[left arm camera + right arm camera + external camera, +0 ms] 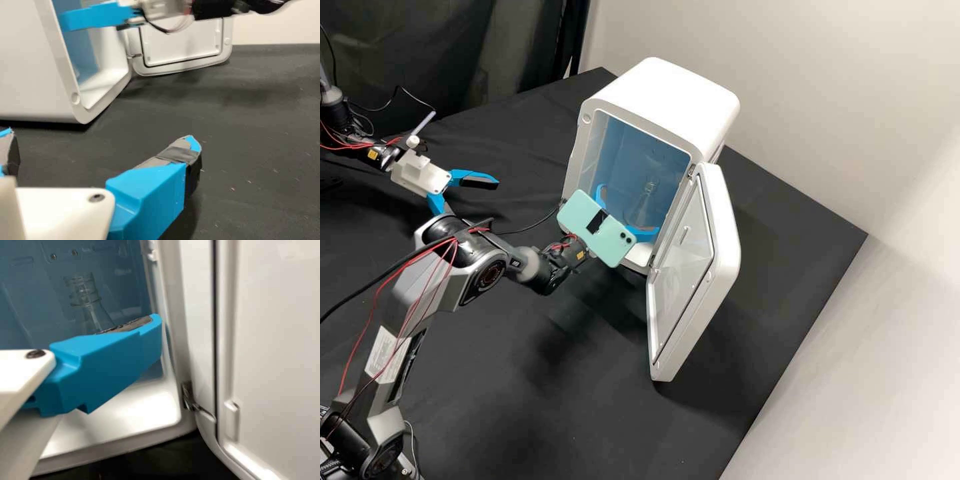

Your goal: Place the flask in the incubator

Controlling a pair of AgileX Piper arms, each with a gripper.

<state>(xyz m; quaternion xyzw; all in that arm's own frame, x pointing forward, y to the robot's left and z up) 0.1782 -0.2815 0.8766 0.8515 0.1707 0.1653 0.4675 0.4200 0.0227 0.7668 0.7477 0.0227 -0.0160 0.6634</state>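
The flask [647, 193] stands upright on the floor of the incubator [667, 100], a clear glass cone with a narrow neck, towards the back of the blue-walled chamber. The right hand [628, 212] is at the mouth of the chamber, low down, with the flask just beyond it and roughly in line with the gap between its fingers.

The two blue fingers [603, 193] of that hand are spread wide and grip nothing. Whether either one touches the glass I cannot tell. A mint phone [600, 230] is strapped across the wrist behind them. The door [713, 267] hangs wide open beside the hand, its lower edge on the desk [553, 367].

The left hand [470, 197] is well apart from the incubator, above the desk, its fingers parted and nothing between them.

The right wrist view brings the flask [85, 300] close: the ribbed neck and shoulder rise behind one finger [110, 360], which hides the flask's base, and the door hinge shows beside it. The left wrist view sees no glass but shows the left hand [100, 142] wide open low over the desk, a taped fingertip [182, 150], and the incubator's lower corner with the other arm's finger [90, 17] reaching in.
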